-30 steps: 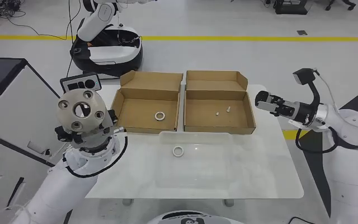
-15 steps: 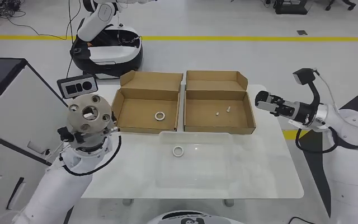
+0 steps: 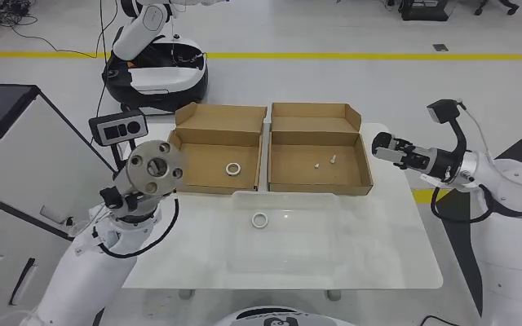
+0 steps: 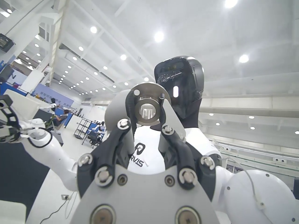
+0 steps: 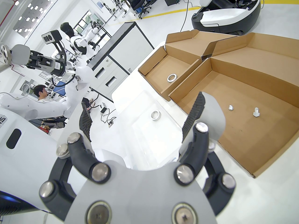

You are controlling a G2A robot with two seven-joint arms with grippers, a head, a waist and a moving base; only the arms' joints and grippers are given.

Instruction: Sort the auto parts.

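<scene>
My left gripper is shut on the hub of a round metal flange with several holes, held in the air off the table's left edge, beside the left cardboard box. That box holds a metal ring. The right cardboard box holds two small bolts. A second ring lies in the clear tray in front of the boxes. My right gripper is open with nothing between its fingers, hovering just off the right box's right side.
The white table has bare surface to the right of and in front of the tray. A white cabinet stands off the left side. A wheeled robot base is parked behind the boxes.
The left arm has carried the flange to the right, toward the left box, and tilted its face that way. The right arm has stayed still.
</scene>
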